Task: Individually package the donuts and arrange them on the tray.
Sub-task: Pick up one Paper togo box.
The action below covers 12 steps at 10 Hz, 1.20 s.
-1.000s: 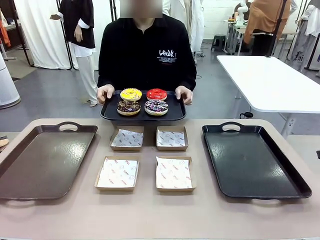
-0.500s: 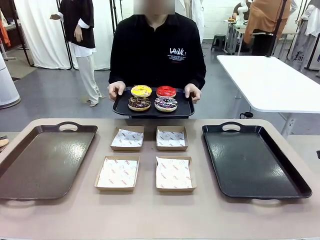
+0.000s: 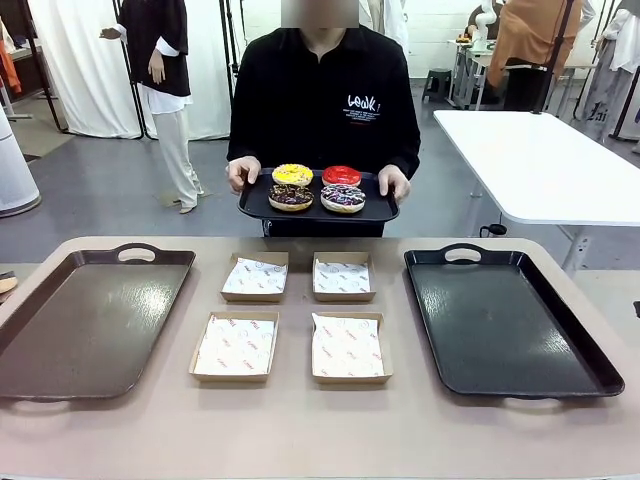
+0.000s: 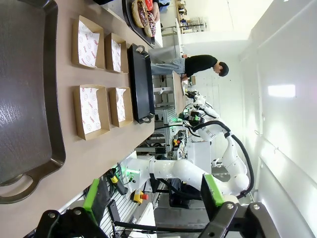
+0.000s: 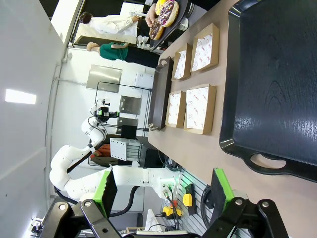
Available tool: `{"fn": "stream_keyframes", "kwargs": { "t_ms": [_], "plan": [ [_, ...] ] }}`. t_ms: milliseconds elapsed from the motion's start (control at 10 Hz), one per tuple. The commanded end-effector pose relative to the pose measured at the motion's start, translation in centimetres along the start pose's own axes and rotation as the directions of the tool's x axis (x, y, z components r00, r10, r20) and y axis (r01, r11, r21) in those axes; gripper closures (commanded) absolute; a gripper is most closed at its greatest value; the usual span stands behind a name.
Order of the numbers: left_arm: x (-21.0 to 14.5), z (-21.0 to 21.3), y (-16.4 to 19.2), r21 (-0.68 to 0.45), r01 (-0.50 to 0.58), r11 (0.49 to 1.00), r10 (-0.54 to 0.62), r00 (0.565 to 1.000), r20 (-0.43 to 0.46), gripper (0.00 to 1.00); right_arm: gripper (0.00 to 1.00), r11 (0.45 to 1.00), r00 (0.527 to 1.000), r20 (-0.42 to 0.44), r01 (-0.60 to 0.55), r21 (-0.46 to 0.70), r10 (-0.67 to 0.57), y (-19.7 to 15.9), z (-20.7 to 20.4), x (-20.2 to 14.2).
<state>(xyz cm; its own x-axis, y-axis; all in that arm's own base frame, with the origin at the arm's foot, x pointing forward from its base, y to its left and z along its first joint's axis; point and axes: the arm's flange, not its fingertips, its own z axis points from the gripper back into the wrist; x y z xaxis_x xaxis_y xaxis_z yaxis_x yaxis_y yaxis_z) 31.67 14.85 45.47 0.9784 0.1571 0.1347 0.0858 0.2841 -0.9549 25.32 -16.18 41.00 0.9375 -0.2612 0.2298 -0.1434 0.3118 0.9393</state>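
Gaping empty, left tool (image 4: 153,196), right tool (image 5: 162,191), donuts (image 3: 343,198) beyond table's (image 3: 300,430) far edge, boxes (image 3: 235,347) between trays (image 3: 90,320).

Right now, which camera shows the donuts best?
The front view: all four donuts sit in plain sight on the person's tray. Both wrist views catch them sideways at the top edge, partly cut off.

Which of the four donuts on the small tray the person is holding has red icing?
The red-iced donut, in the back row on the robot's right, next to the yellow-iced donut; no other one is red.
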Motion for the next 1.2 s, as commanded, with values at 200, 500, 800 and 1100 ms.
{"fn": "stream_keyframes", "kwargs": {
  "t_ms": [200,500,800,1100],
  "plan": [
    [1.6,-2.0,-4.9,0.133,0.012,0.991,-0.010,1.000,-0.019,0.00,0.00,1.000,1.000,0.000,0.002,0.002,-0.002,0.0,0.1,-0.1],
    [5.1,-8.9,-12.3,0.378,0.075,0.923,0.003,0.979,-0.203,0.00,0.00,1.000,1.000,0.000,0.002,0.002,-0.002,0.0,0.1,-0.1],
    [5.3,-19.9,-13.4,0.607,0.171,0.776,0.063,0.937,-0.345,0.00,0.00,1.000,1.000,0.000,0.002,0.002,-0.002,0.0,0.1,-0.1],
    [4.3,-29.3,-9.7,0.751,0.235,0.617,0.106,0.921,-0.375,0.00,0.00,1.000,1.000,0.000,0.002,0.002,-0.002,0.0,0.1,-0.1]
  ]
}}
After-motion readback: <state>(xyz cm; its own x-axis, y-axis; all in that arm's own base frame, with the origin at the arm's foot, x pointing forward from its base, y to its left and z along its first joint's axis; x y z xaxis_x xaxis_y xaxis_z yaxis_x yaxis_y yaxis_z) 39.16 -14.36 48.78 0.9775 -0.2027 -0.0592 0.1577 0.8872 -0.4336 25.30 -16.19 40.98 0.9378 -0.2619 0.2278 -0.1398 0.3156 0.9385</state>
